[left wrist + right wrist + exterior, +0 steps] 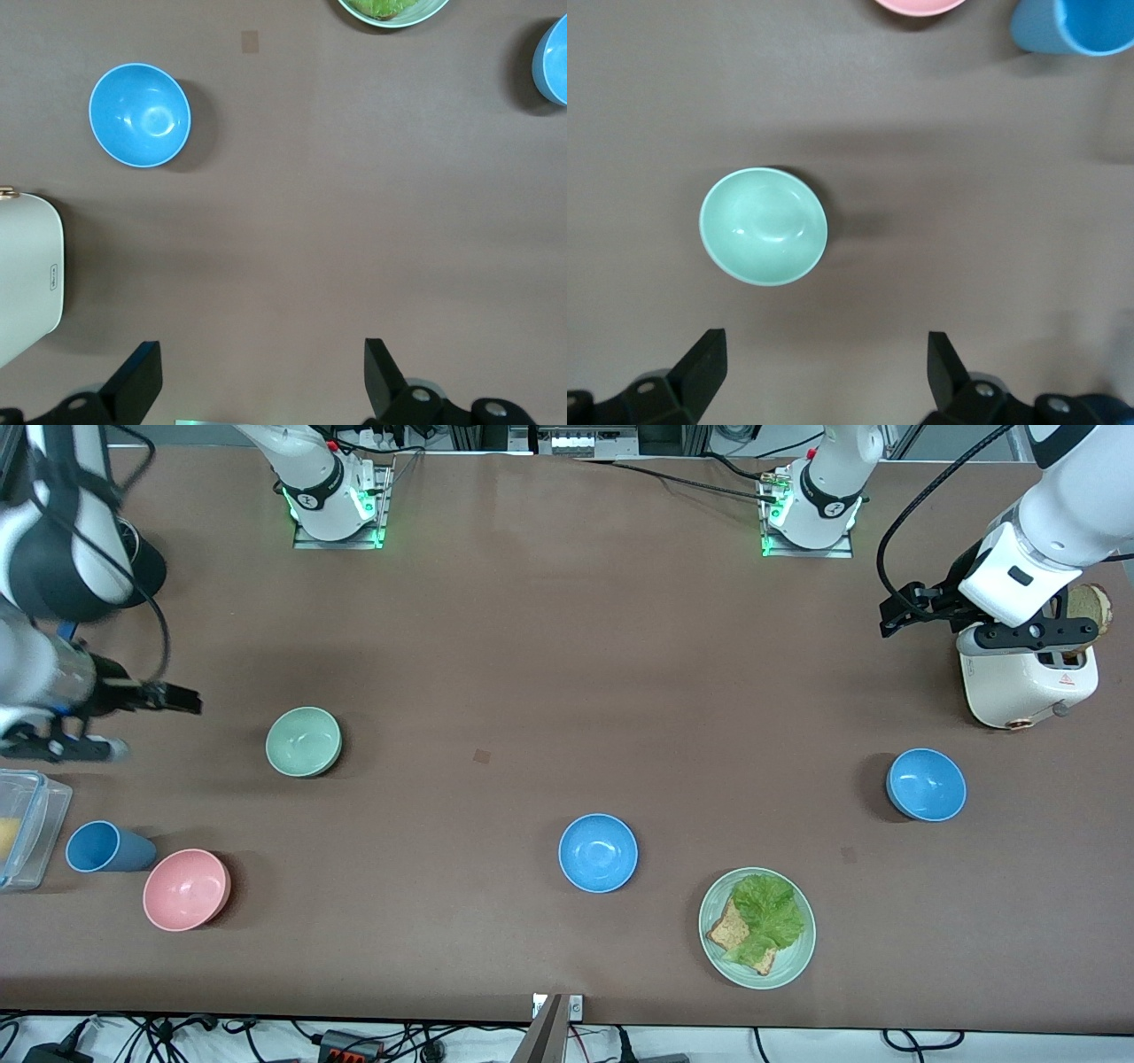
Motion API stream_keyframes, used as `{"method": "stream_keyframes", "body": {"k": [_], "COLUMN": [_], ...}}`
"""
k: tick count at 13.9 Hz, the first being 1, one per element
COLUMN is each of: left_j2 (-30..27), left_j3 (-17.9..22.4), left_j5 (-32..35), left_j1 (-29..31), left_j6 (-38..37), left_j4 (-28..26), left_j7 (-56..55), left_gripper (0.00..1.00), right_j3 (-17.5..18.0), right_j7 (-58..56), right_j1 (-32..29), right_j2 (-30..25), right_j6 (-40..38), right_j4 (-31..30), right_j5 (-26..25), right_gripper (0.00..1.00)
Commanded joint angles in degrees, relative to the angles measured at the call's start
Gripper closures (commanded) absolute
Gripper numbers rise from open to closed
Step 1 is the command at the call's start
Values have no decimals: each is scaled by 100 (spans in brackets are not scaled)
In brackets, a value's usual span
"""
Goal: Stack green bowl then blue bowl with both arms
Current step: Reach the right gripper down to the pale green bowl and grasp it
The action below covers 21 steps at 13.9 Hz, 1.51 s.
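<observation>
Our main risk: two look-alike blue bowls sit on the counter, so we could fetch the wrong one, or clip a glossy rim and skid it. The green bowl (303,741) lies at 3 o'clock from the right claw (133,722), which hangs empty, wide open. The left claw (921,607) hovers open, empty, beside the toaster (1028,686); the nearer blue bowl (926,784) lies at its 6 o'clock.

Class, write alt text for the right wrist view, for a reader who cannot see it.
A mint green bowl sits upright and empty on the brown table, below the right pincer, whose two black fingers are spread wide and hold nothing. At the picture's edge show part of a pink bowl and a blue cup.
</observation>
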Motion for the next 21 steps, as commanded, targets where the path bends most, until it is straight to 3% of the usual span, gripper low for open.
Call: {"method": "stream_keyframes", "body": {"k": [1, 4, 10, 13, 16, 21], "left_j2": [60, 60, 68, 68, 68, 68], "left_j3": [7, 7, 7, 7, 7, 7], "left_j5": [-153, -153, -162, -162, -162, -162], "left_j1": [60, 60, 77, 86, 86, 104], "left_j6": [-32, -32, -32, -32, -32, -32], "left_j4": [116, 116, 116, 116, 116, 116], "left_j7": [135, 135, 135, 135, 135, 135], "left_gripper": [0, 0, 0, 0, 0, 0], "right_j3": [97, 105, 114, 114, 123, 228], "right_j7": [34, 43, 34, 43, 34, -45], "right_j1": [-68, -59, 47, 90, 99, 152], "right_j2": [218, 499, 1246, 1379, 1414, 1379], "right_j6": [745, 1319, 1688, 1697, 1645, 1610], "right_j4": [-548, -1034, -1026, -1008, -982, -930], "right_j5": [-61, -35, 27, 36, 80, 80], "right_gripper": [0, 0, 0, 36, 100, 100]}}
